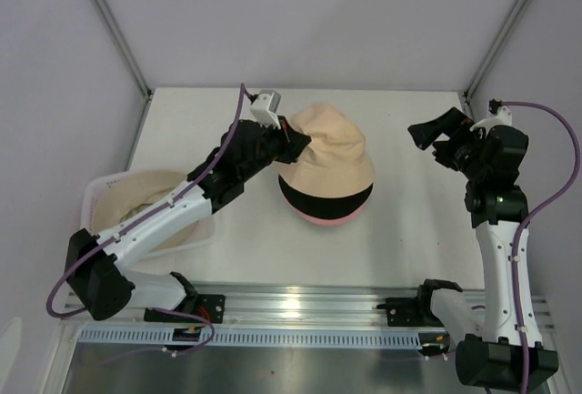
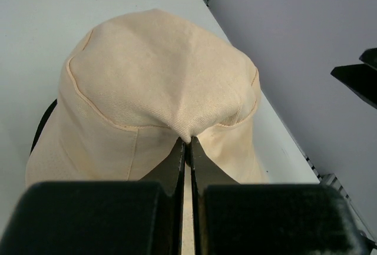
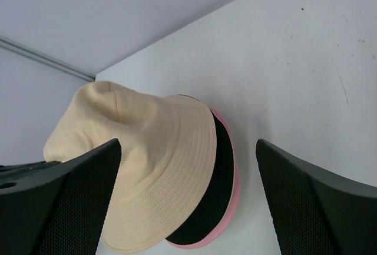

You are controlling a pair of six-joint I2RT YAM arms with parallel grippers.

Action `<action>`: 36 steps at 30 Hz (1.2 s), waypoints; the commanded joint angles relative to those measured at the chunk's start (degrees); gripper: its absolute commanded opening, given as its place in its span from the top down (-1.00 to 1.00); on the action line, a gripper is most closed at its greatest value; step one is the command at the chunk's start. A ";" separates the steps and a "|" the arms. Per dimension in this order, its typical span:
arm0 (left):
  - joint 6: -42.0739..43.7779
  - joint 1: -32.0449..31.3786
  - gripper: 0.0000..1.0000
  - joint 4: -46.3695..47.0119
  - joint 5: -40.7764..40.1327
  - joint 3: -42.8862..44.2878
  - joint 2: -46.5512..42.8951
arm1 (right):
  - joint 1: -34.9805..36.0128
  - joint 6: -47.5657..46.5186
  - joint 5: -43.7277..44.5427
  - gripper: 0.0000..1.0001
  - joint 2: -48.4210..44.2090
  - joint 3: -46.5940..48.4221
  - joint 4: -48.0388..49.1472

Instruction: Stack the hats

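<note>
Here, nearest us, one white basket [image 1: 95, 190] holds beige fabric [image 1: 136, 201]. Mid-table we count three stacked: one pink hat [image 1: 324, 221] lowest, one black hat [image 1: 323, 205], one soft beige hat [image 1: 335, 153] topmost, its crown clamped by the left gripper [image 1: 302, 144]; the right gripper [image 1: 436, 143] gapes wide.

Overhead and both wrist cameras share the beige hat [image 1: 327, 148].

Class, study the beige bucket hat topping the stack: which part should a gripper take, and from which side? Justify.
Pinch the beige hat by a fold of its crown, coming from the left, as the left gripper does. The soft cloth puckers into a ridge thin jaws can close on; the brim drapes close over the black hat, leaving little to get under.
</note>
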 commanded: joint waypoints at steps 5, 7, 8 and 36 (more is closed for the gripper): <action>-3.11 -0.52 0.99 4.78 1.16 -8.40 -6.15 | -0.27 2.68 -2.89 -0.99 0.33 -3.39 6.03; -1.98 -2.01 0.99 5.93 2.66 -10.25 -7.38 | -0.27 2.68 -2.71 -0.99 0.33 -4.45 6.39; -0.40 -2.54 0.99 5.93 2.31 -10.34 -7.82 | -0.27 2.77 -2.80 -0.99 0.42 -5.15 6.48; -9.61 -7.99 0.99 4.70 -6.48 -17.55 -8.79 | 17.22 28.96 6.34 -0.84 -11.09 -37.84 31.08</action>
